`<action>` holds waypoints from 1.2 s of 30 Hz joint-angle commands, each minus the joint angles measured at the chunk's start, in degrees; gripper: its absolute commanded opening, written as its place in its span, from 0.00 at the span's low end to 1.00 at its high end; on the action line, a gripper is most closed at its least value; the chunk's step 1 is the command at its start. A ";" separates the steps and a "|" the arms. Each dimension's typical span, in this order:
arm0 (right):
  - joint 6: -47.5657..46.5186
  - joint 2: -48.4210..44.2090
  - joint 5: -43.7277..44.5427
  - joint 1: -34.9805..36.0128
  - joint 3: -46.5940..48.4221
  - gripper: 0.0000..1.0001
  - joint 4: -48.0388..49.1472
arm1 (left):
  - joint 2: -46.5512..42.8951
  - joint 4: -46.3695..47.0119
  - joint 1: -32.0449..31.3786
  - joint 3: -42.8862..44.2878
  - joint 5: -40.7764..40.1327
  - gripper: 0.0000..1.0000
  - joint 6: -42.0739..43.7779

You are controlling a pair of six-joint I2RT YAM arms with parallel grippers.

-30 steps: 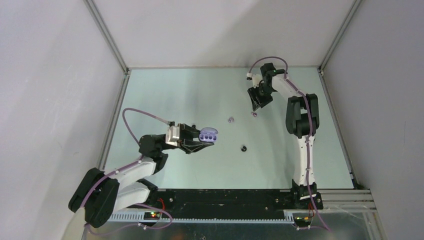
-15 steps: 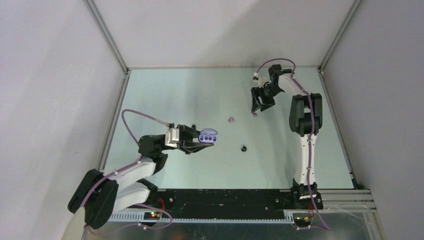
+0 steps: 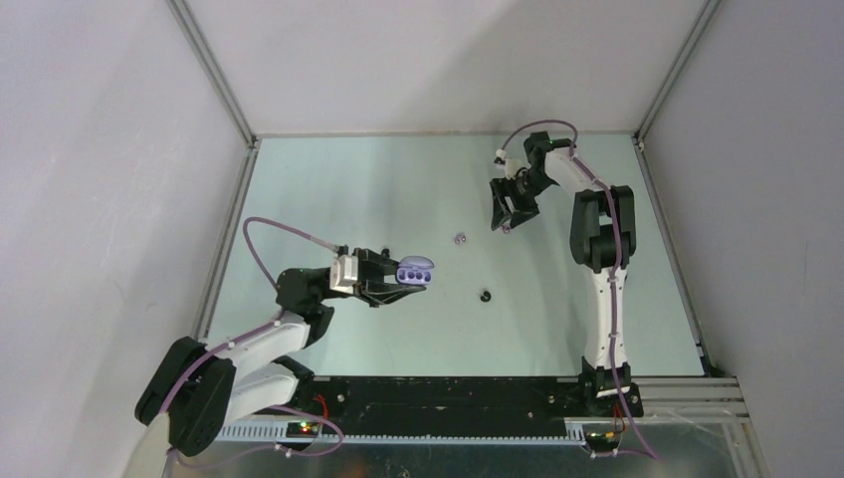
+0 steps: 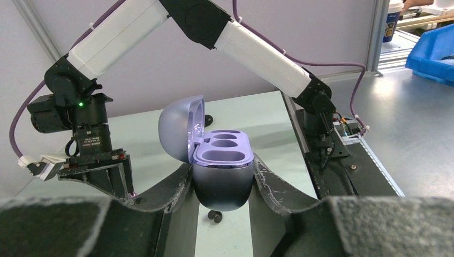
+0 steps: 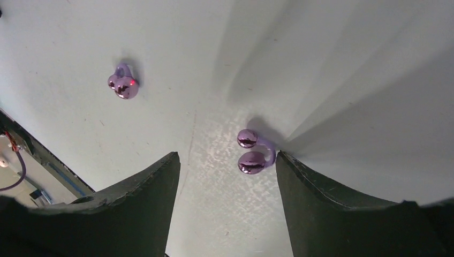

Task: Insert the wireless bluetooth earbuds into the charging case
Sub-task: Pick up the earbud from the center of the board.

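Clamping the open charging case (image 4: 222, 156), the left gripper (image 4: 222, 174) hovered; the right gripper (image 5: 227, 166) straddled a purple earbud (image 5: 252, 153), jaws apart.

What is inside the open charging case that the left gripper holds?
The charging case shows only bare lilac recesses; nothing shows in them. The bottoms of the recesses are hidden at this angle, as is most of the lid's inner side.

The top view comes to me bright and evenly lit from above, with soft shadows. On my right wrist feed the purple earbud (image 5: 251, 152) shows sharp glints and grey shadow bands cross the table (image 5: 332, 59); the left wrist's near finger pads (image 4: 69, 225) are blurred
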 commanded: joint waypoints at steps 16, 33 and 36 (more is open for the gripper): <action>-0.33 -2.95 -1.90 6.86 -3.00 0.67 -2.09 | -1.57 0.44 -0.34 0.25 0.09 0.00 2.65; -14.39 -16.08 19.91 10.19 -10.49 0.60 10.88 | -0.37 0.22 -0.34 0.81 0.45 0.00 2.45; -12.25 -14.35 25.41 11.31 -10.89 0.49 16.35 | -0.32 0.26 -0.38 0.87 0.36 0.00 2.31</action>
